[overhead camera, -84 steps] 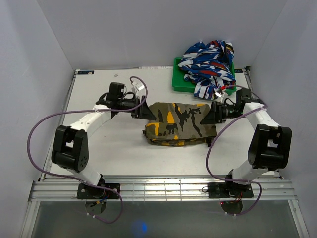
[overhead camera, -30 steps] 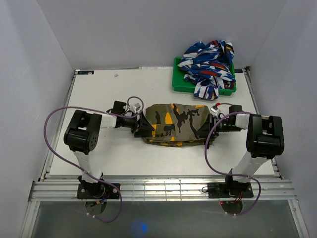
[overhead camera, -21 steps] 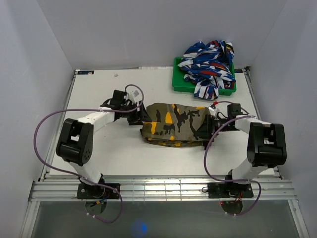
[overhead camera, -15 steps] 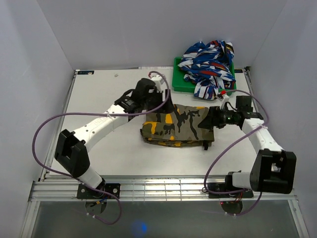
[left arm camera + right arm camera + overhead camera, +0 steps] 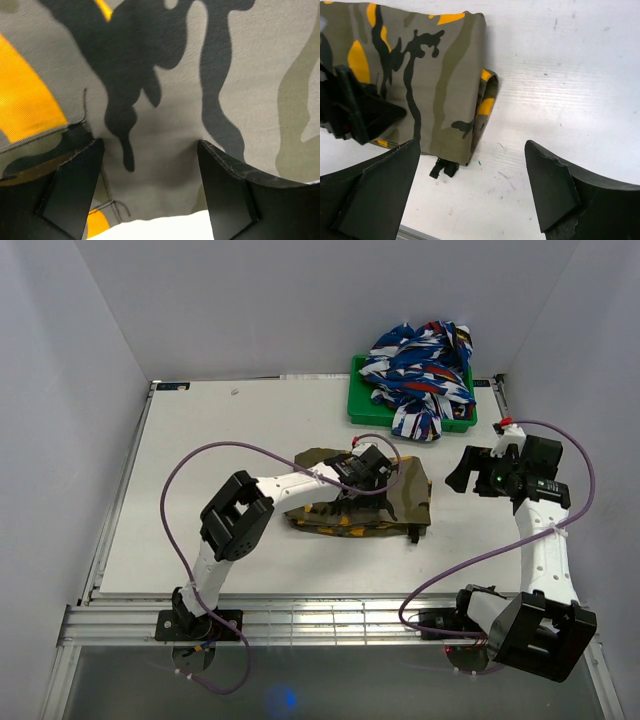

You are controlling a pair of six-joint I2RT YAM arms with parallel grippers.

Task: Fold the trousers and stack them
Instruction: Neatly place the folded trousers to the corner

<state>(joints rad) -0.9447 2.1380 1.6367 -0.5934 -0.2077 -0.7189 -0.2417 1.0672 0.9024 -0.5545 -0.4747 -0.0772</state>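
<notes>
Trousers (image 5: 385,502): we see them folded, mid-bench (image 5: 200,460).
Left tool (image 5: 148,145): spread wide, low over the camouflage cloth.
Right tool (image 5: 471,145): released, clear of the trousers' right end.
Green bin (image 5: 358,400): heaped with blue-white-red cloth (image 5: 420,355).

Camo filling my whole view

My left gripper (image 5: 150,150) sits spread wide, right up close over the trousers (image 5: 200,90), nothing pinched between my black fingers (image 5: 70,190). Olive cloth with black squiggles, a big orange patch and a seam. A sliver of white table (image 5: 165,227) shows past the trousers' edge.
</notes>
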